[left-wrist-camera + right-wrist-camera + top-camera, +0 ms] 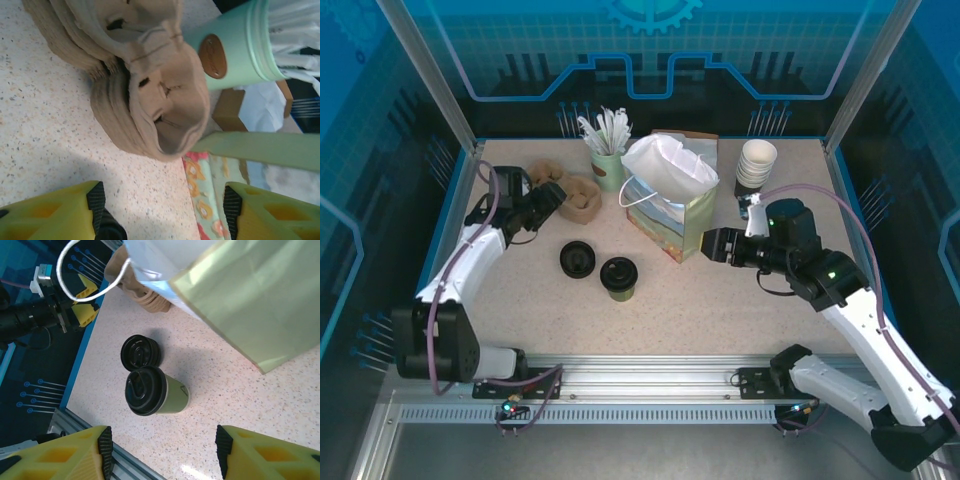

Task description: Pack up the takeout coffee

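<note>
Eyeing coffee point(618, 277), upright near bag point(672, 225) | likely light, crushable, spill-prone; grip mid-wall, gently | left gripper point(161, 207), right gripper point(162, 447) both released, empty

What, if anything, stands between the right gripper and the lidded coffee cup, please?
Nothing visible: bare tabletop lies between the right gripper and the coffee cup. A corner of the bag sits close beside that path; the loose lid lies beyond the cup.
</note>
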